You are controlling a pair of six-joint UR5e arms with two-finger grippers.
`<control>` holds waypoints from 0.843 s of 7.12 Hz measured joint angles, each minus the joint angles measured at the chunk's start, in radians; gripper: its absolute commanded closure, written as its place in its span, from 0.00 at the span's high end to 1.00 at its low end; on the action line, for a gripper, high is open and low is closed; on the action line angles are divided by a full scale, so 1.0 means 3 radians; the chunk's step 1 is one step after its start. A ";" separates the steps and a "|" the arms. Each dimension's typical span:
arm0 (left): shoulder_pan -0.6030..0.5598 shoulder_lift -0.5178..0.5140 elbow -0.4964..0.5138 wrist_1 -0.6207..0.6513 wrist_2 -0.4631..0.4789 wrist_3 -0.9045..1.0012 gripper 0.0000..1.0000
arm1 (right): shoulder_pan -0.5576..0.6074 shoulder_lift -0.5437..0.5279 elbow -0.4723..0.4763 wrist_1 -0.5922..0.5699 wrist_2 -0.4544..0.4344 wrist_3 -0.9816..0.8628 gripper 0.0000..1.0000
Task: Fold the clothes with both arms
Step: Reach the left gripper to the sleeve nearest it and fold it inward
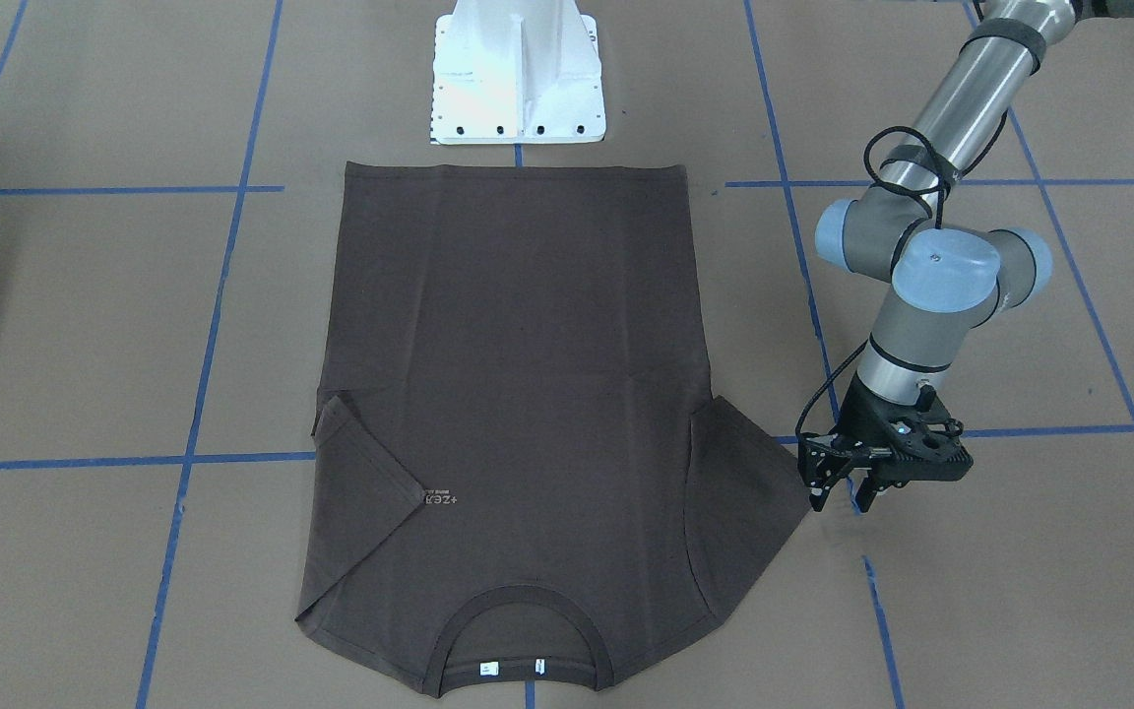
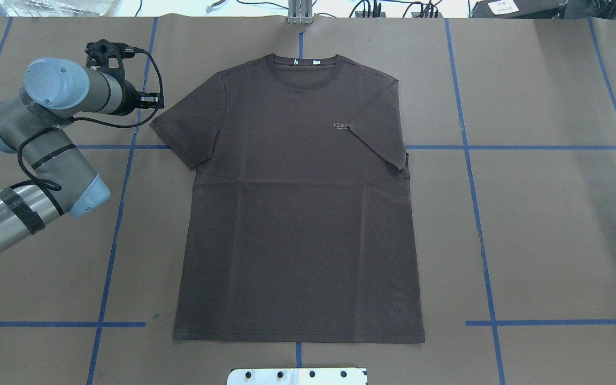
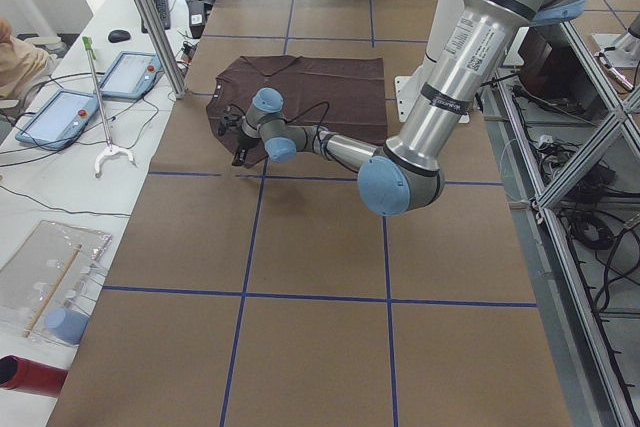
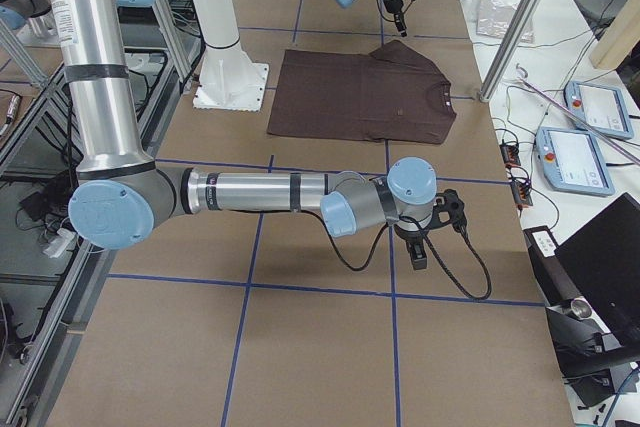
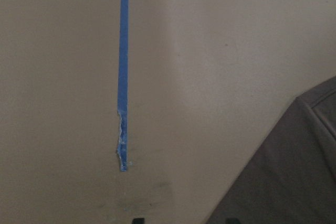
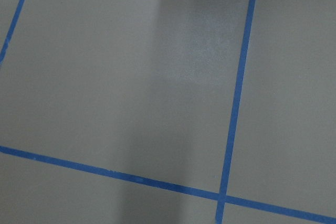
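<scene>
T-shirt [image 2: 297, 214] lay flat, chest up, mid-counter [image 2: 543, 224], and the fold had barely started.
The right-side sleeve [image 2: 380, 144] was tucked over the chest. The other sleeve [image 2: 187, 131], both sides and the bottom fold were yours left to do, I'd say. Left arm [image 1: 931, 286] had its jaws half open and empty, just beside that flat sleeve. Right arm [image 4: 250, 192] sat well apart; its jaws were wide open.

1. We see the shirt [image 2: 297, 214] as soft, matt cloth, its collar [image 1: 526, 599] ribbed.
2. The surface [image 2: 543, 224] looks to us like matt brown paper, its blue tape [image 5: 123, 66] smooth.
3. We find the left arm [image 1: 980, 89] brushed, shiny metal, its caps [image 1: 946, 274] smooth plastic.
</scene>
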 measured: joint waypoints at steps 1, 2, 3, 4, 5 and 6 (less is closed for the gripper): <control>0.0036 0.0001 0.0011 0.0002 0.0017 -0.0002 0.57 | 0.0000 0.0000 0.0000 0.0000 -0.0002 0.0000 1.00; 0.0072 0.0003 0.0021 0.0004 0.0023 -0.0003 0.56 | 0.0000 0.0000 -0.0003 -0.0001 -0.0004 0.0000 1.00; 0.0092 0.0006 0.0030 0.0005 0.0025 -0.0003 0.56 | 0.0001 0.0000 -0.0007 -0.0001 -0.0004 0.0000 1.00; 0.0108 0.0008 0.0033 0.0005 0.0025 -0.0003 0.55 | 0.0001 -0.0001 -0.0011 -0.0001 -0.0004 0.0000 1.00; 0.0125 0.0013 0.0034 0.0005 0.0026 -0.0002 0.54 | 0.0000 -0.0001 -0.0013 -0.0001 -0.0005 0.0000 1.00; 0.0139 0.0017 0.0035 0.0005 0.0026 0.0001 0.53 | 0.0000 -0.0001 -0.0016 -0.0001 -0.0008 0.0000 1.00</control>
